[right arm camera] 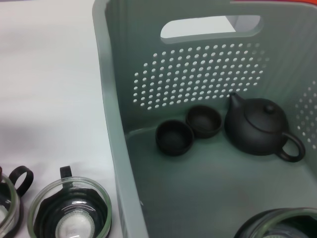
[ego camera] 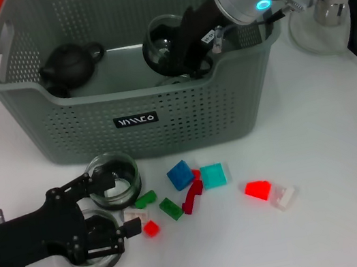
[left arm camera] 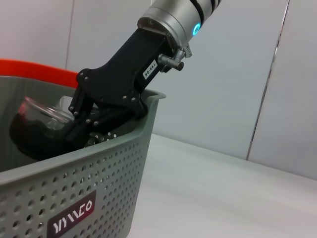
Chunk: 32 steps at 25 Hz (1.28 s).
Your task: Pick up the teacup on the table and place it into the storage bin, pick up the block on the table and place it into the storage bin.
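Leftmost, the left gripper (ego camera: pixel 111 204) is seen held above the white table (ego camera: pixel 333 148), its fingers spread wide and empty above a glass teacup (ego camera: pixel 113 179); a second glass cup (ego camera: pixel 98 258) lies under it. Coloured blocks (ego camera: pixel 180 173) are scattered just beside. Behind, the grey-green storage bin (ego camera: pixel 142 122) holds a black teapot (ego camera: pixel 68 66). Inside the bin's right side, the right gripper (ego camera: pixel 184 42) is clamped on a dark-lined glass teacup (ego camera: pixel 163 39).
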Available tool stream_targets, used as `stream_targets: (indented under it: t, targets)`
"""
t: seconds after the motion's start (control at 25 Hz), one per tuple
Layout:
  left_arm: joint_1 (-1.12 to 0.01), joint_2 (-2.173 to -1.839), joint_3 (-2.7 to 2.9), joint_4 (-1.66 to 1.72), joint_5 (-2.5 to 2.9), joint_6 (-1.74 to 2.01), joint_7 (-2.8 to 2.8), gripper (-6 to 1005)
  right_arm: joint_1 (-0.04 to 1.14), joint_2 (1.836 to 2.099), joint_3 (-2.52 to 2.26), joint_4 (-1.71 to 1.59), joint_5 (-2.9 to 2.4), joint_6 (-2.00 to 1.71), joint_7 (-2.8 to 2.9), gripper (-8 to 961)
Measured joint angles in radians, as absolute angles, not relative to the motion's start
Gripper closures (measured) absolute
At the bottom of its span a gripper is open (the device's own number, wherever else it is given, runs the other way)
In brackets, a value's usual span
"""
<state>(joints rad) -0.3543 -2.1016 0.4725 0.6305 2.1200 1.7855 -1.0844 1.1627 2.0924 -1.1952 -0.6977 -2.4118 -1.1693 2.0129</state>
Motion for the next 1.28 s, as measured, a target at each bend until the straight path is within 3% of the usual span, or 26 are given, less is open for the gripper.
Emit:
stream_targets:
  t: [0.44,0.88,1.08,1.28]
  targets:
    - [-0.354,-2.101,0.472,0.630,2.120,1.786,-1.084,51,1.163,2.092,-1.191,-0.715,-2.409,-1.170,2.022,893]
    - [-0.353,-2.099,0.454,0.631,2.118,1.786,-1.084,52,1.152,2.093,-1.178,-0.785,-2.404,-1.176,2.030,477]
    - [-0.352,-2.098,0.448,0.634,2.119,1.789,-1.085,52,1.109,2.085,-1.109,-0.932,-2.275,-1.269,2.016,388]
    - [-0.351,-2.098,0.448,0.637,2.119,1.791,-1.085,52,1.032,2.075,-1.078,-1.044,-2.102,-1.389,1.982,387]
